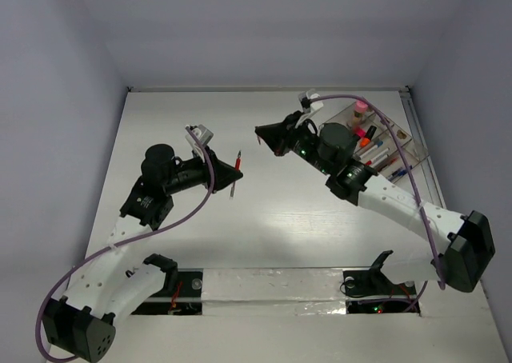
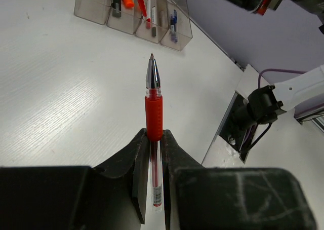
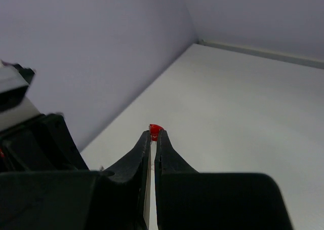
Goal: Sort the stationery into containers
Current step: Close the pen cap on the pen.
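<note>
My left gripper [image 1: 234,171] is shut on a red pen [image 1: 235,177] and holds it above the table's middle. In the left wrist view the pen [image 2: 154,108] sticks out past the gripper [image 2: 153,136], with its metal tip pointing towards the clear organiser tray [image 2: 152,35]. The tray [image 1: 404,143] stands at the back right and holds pens, an orange marker [image 1: 370,131] and a pink-capped bottle [image 1: 362,105]. My right gripper [image 1: 262,133] hovers left of the tray. It is shut on a small red piece [image 3: 155,129] at its tips [image 3: 154,135].
Purple-grey walls enclose the white table on three sides. A taped strip with dark openings [image 1: 264,287] runs along the near edge by the arm bases. The right arm's base and cable [image 2: 263,106] show at the table edge in the left wrist view.
</note>
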Controlling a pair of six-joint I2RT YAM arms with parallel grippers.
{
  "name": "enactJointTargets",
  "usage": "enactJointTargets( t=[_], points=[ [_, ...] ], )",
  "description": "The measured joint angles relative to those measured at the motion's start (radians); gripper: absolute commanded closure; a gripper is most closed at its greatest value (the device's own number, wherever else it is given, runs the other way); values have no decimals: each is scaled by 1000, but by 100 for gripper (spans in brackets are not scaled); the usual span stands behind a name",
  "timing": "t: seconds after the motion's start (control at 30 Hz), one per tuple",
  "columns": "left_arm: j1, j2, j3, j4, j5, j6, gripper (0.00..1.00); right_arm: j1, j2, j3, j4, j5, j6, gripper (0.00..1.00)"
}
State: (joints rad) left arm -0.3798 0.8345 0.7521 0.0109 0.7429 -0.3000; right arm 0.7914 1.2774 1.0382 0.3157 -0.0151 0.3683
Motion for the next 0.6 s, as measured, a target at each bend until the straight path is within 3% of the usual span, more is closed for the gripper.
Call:
enactJointTargets(
  t=[0.3, 0.6],
  points=[
    [-7, 9, 0, 1, -6, 7, 100, 3, 113, 60, 188, -58, 170, 100],
    [-7, 7, 0, 2, -59, -3, 100, 74, 134, 56, 283, -51, 179, 100]
  ],
)
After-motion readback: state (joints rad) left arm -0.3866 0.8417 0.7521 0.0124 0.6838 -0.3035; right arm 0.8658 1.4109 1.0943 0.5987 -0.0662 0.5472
